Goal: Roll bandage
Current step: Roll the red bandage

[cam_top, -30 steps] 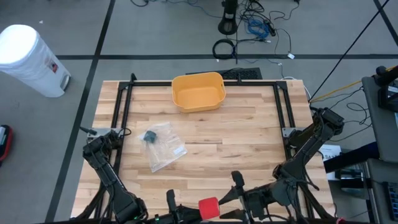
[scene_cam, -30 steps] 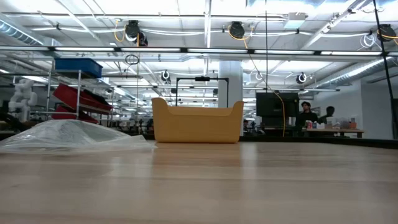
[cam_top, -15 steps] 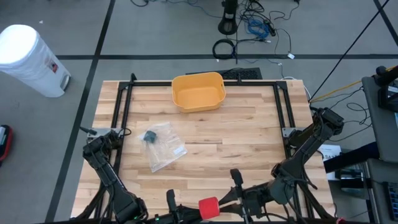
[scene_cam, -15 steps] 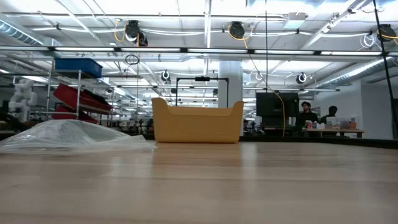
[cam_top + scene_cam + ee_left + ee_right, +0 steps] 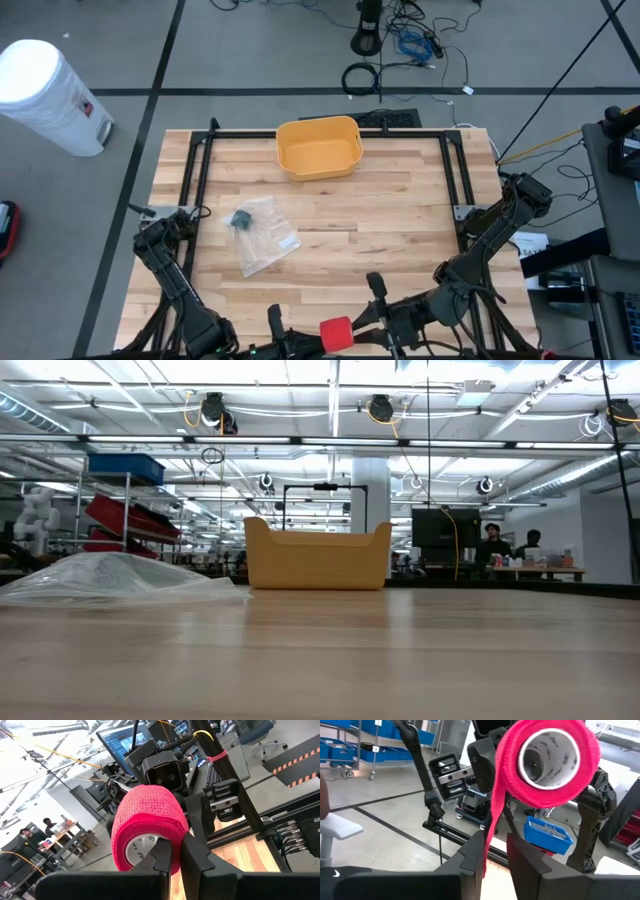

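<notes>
Change: right gripper [image 5: 494,851] closed in from a wide gape within the last second; fingers now narrow on the loose pink tail [image 5: 489,837] hanging from the bandage roll [image 5: 547,757].
Right gripper hold: tail runs down between the fingertips; firm pinch cannot be confirmed, contact appears light.
Left gripper [image 5: 175,855]: fingers closed on the bandage roll [image 5: 148,827], clamping its wall by the white core; unchanged over the last second.
Location of bandage roll [image 5: 336,333]: held above the near edge of the table [image 5: 400,215], about midway along it, between the two grippers; right arm has crept slightly toward it.
Meaning for task: judged to be the start of rolling, one arm anchoring the roll, the other taking the free end; winding not yet evident.
Risk: thin tail may slip from the right fingers under tension.
Surface: light wooden plank table with black frame rails; yellow bin [image 5: 318,147] at the far edge, centre; clear plastic bag [image 5: 262,235] with a dark item inside, left of centre.
Room: grey floor with black lines, white cylindrical bin [image 5: 48,95] off the far left corner, cables beyond the far edge; shelving, ceiling lights and two persons [image 5: 510,544] at a distant desk.
</notes>
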{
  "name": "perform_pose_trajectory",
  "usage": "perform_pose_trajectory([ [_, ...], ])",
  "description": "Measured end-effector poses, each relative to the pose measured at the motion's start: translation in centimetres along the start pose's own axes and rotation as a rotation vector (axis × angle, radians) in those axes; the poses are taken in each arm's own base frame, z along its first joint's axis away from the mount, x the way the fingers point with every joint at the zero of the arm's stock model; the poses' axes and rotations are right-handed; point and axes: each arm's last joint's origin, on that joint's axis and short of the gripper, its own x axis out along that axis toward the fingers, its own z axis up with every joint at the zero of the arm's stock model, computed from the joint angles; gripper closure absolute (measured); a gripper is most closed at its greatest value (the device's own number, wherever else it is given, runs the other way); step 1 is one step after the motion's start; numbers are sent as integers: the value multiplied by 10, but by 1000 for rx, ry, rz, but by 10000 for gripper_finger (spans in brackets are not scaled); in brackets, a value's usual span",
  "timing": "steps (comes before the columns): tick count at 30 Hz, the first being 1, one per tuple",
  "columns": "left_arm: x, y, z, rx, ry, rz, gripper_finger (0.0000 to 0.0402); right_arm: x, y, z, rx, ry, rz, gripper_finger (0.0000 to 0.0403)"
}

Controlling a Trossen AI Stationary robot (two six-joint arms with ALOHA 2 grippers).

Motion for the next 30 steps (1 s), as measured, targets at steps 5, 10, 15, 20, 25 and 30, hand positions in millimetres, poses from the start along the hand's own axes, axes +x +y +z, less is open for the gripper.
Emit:
perform_pose_trajectory([
  [5, 2, 1, 0, -1, 2, 3, 379, 1, -1, -1, -7, -5, 19, 372],
  [10, 6, 3, -2, -8, 8, 12, 379, 1, -2, -1, -9, -2, 13, 400],
  [15, 8, 3, -2, -28, 4, 6, 379, 1, -2, -2, -12, 5, 10, 402],
  [20, 7, 2, -2, -52, -16, -24, 379, 2, -3, -3, -41, 20, -22, 402],
  [25, 6, 2, -1, -53, -19, -29, 379, 2, -3, -3, -56, 21, -23, 403],
  [30, 6, 1, -1, -54, -27, -40, 379, 2, -4, -2, -70, 17, -26, 403],
])
